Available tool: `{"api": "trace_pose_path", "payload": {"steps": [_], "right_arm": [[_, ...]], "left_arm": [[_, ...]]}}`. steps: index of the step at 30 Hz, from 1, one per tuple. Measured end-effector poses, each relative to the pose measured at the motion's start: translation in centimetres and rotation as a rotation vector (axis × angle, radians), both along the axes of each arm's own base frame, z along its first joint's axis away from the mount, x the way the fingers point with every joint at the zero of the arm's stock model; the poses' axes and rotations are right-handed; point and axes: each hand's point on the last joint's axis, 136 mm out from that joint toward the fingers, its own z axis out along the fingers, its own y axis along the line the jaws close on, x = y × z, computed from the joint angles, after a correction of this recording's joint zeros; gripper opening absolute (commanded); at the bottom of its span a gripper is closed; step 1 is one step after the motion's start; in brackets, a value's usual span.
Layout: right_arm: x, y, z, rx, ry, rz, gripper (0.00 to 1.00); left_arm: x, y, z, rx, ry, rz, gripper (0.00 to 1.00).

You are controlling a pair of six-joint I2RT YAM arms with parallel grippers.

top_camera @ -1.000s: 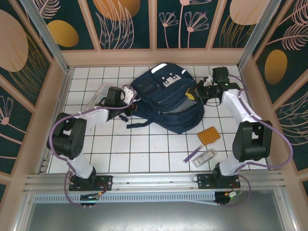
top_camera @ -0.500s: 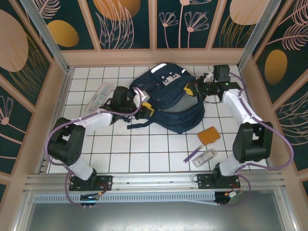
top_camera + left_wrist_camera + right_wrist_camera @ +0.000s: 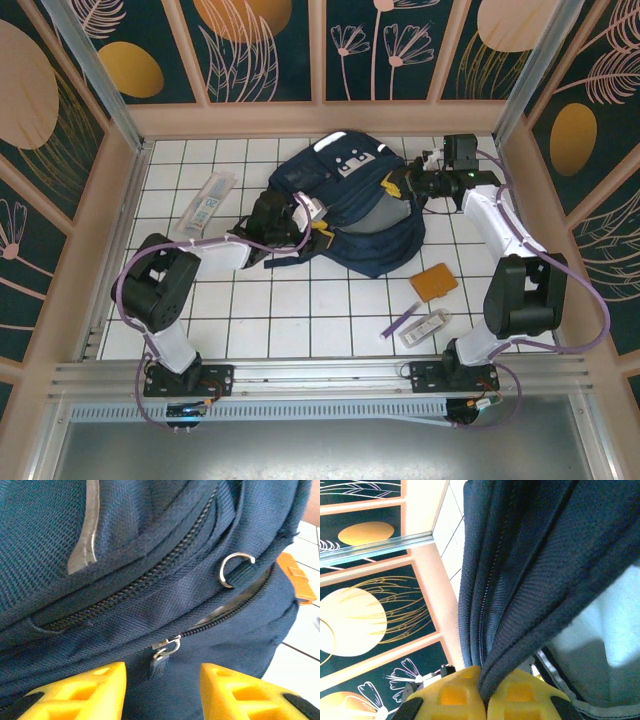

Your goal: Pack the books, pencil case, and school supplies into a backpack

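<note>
Right now the move turns on the zipper pull (image 3: 161, 661). In the left wrist view it hangs straight ahead of the left gripper (image 3: 162, 672), centred in the gap between the parted yellow fingers, which touch nothing. The zip track runs from it up and to the right. The left arm is the nearer one, at the near-left edge of the backpack (image 3: 350, 200), which lies at the far middle of the table. The right gripper (image 3: 484, 690) is clenched on a fold of the backpack's fabric at its right side. The orange book (image 3: 434, 282), purple pen (image 3: 403, 321) and clear pack (image 3: 430, 326) lie close together, near-right; a second pack (image 3: 207, 200) lies far-left. What the backpack holds is hidden, and how far its mouth gapes is hard to judge.
</note>
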Motion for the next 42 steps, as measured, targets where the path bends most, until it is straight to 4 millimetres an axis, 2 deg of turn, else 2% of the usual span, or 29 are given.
{"api": "trace_pose_path", "payload": {"steps": [4, 7, 10, 17, 23, 26, 32, 33, 37, 39, 41, 42], "right_arm": [[-0.1, 0.2, 0.2, 0.009, -0.004, 0.009, 0.00], [-0.1, 0.3, 0.4, 0.016, -0.012, 0.015, 0.00], [0.0, 0.3, 0.5, 0.019, -0.017, 0.019, 0.00], [-0.1, 0.3, 0.5, 0.017, -0.025, 0.026, 0.00], [-0.2, 0.1, 0.3, 0.002, -0.035, 0.037, 0.00], [-0.4, -0.4, -0.1, -0.012, -0.027, 0.035, 0.00], [-0.6, -1.0, -0.3, -0.026, -0.027, 0.037, 0.00], [-0.7, -1.0, -0.2, -0.026, -0.032, 0.038, 0.00], [-0.6, -1.0, -0.2, -0.027, -0.033, 0.038, 0.00], [-0.7, -1.0, -0.2, -0.027, -0.034, 0.038, 0.00], [-0.6, -1.0, -0.2, -0.028, -0.033, 0.037, 0.00], [-0.6, -1.0, -0.2, -0.030, -0.034, 0.036, 0.00]], "left_arm": [[0.4, -0.1, -0.9, -0.013, -0.033, 0.003, 0.36], [0.4, -0.5, -1.0, -0.039, -0.058, -0.015, 0.35], [0.2, -0.7, -0.7, -0.066, -0.079, -0.031, 0.29], [0.3, -1.2, -0.2, -0.118, -0.102, -0.043, 0.00], [-0.1, -0.8, -0.3, -0.135, -0.102, -0.041, 0.00], [0.4, 1.0, -0.8, -0.121, -0.077, 0.030, 0.00], [5.2, 7.5, -1.7, -0.093, 0.010, 0.317, 0.00], [5.8, 8.2, -1.8, -0.091, 0.031, 0.353, 0.00], [7.2, 8.2, -1.2, -0.121, 0.072, 0.413, 0.00], [7.8, 8.2, -1.4, -0.132, 0.097, 0.446, 0.05], [8.2, 8.1, -1.4, -0.139, 0.112, 0.466, 0.22], [8.3, 8.2, -1.5, -0.139, 0.119, 0.480, 0.27]]}}
